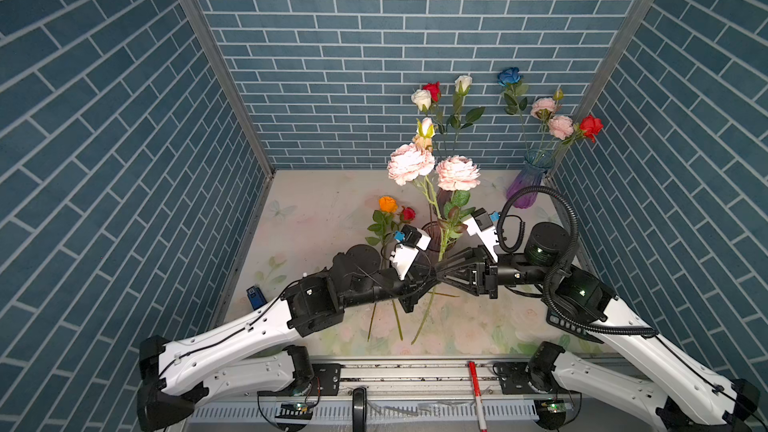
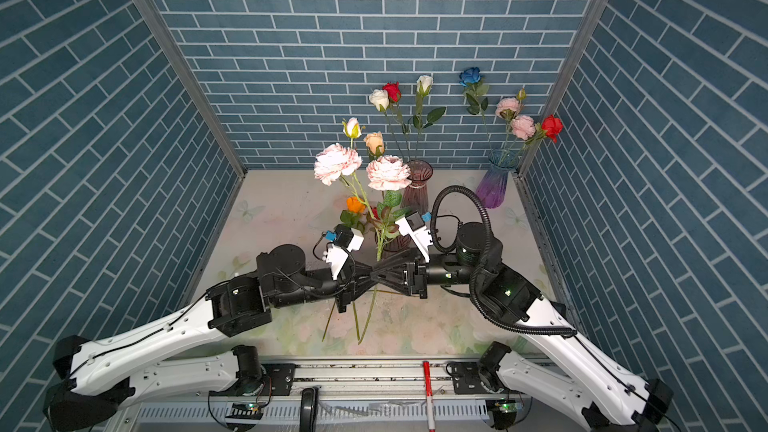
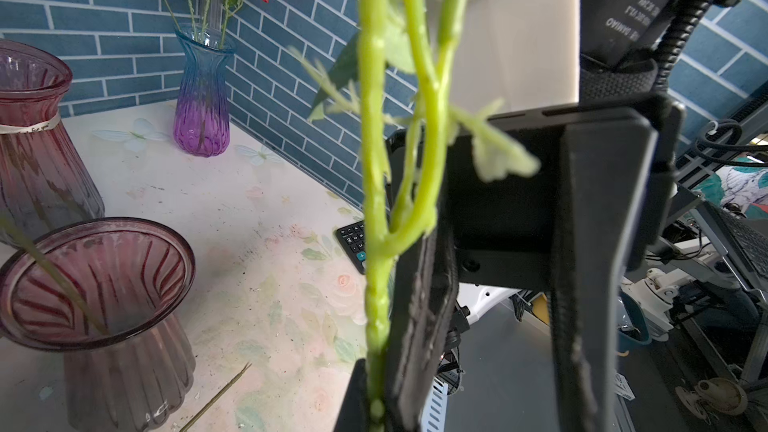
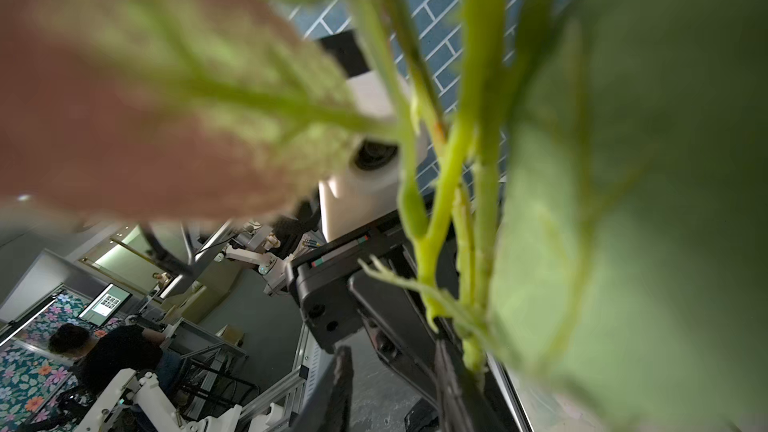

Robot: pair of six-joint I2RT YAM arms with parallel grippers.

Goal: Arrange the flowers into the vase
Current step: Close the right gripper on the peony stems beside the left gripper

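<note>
Grippers meet at mid-frame in both top views, the left gripper (image 1: 432,275) clamped on the pink peony stem (image 1: 445,238), near the dark vase (image 1: 430,238). Left wrist view, centre: right gripper (image 3: 498,367) fingers stand apart just beside that stem. Right wrist view shows it right of centre among blurred leaves (image 4: 623,201)

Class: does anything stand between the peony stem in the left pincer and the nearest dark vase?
Nothing visible blocks it. The vase stands open beside the peony stem; only one thin stem leans inside it.
</note>
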